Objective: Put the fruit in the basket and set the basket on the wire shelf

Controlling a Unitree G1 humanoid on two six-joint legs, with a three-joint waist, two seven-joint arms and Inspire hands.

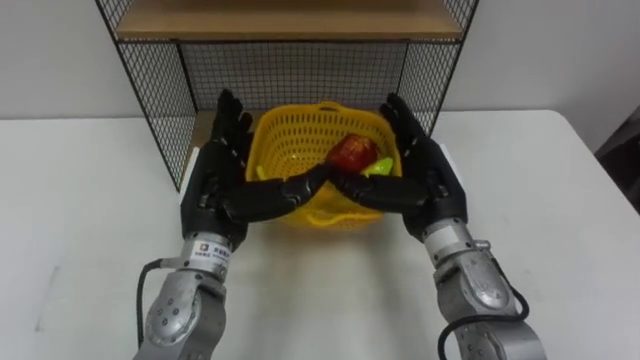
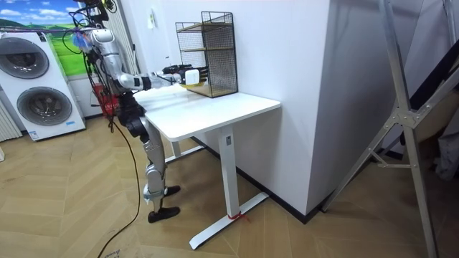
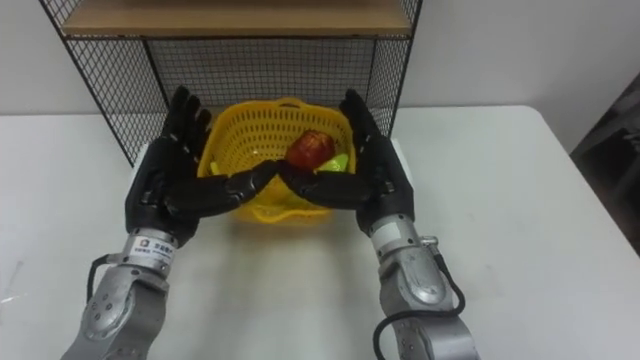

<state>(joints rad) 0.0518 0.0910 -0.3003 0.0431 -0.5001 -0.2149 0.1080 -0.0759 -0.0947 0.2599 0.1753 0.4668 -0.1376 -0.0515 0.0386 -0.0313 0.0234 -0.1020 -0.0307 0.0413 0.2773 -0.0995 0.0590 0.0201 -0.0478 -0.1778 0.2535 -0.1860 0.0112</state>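
My left hand (image 1: 213, 180) and right hand (image 1: 428, 178) lay flat against either side of the yellow basket (image 1: 285, 140), fingers straight, thumbs stretched across its near wall and meeting there. Between my palms, inside it, sat the red fruit (image 1: 352, 153) and a green piece (image 1: 381, 167). The wire shelf (image 1: 155, 90) opened just beyond my fingertips. I judged equal pressure and a level forward push best, lest the basket tip.

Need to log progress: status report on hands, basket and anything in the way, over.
Both hands open, left hand and right hand pressing yellow basket sides. Inside: red fruit. Basket at wire shelf mouth, nothing seen blocking.
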